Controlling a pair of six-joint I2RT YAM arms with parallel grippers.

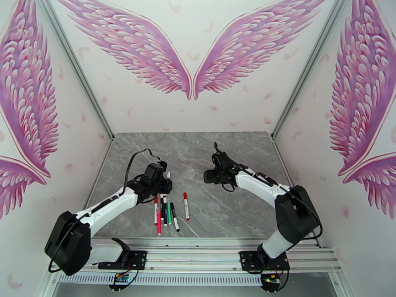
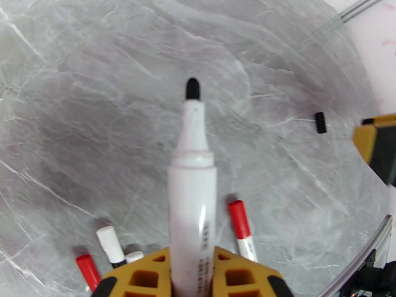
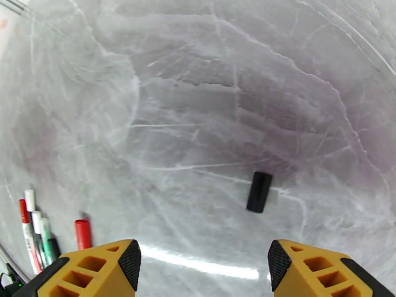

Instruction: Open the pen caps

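top view: left gripper [image 1: 166, 183] holds a white pen [image 1: 168, 175] above the capped pens [image 1: 166, 214] on the table [image 1: 222, 214]. left wrist: clamped tight on it, black tip [image 2: 192, 89] bare. right wrist: right gripper [image 3: 204, 268] wide open, empty, black cap [image 3: 259, 192] lying just ahead.
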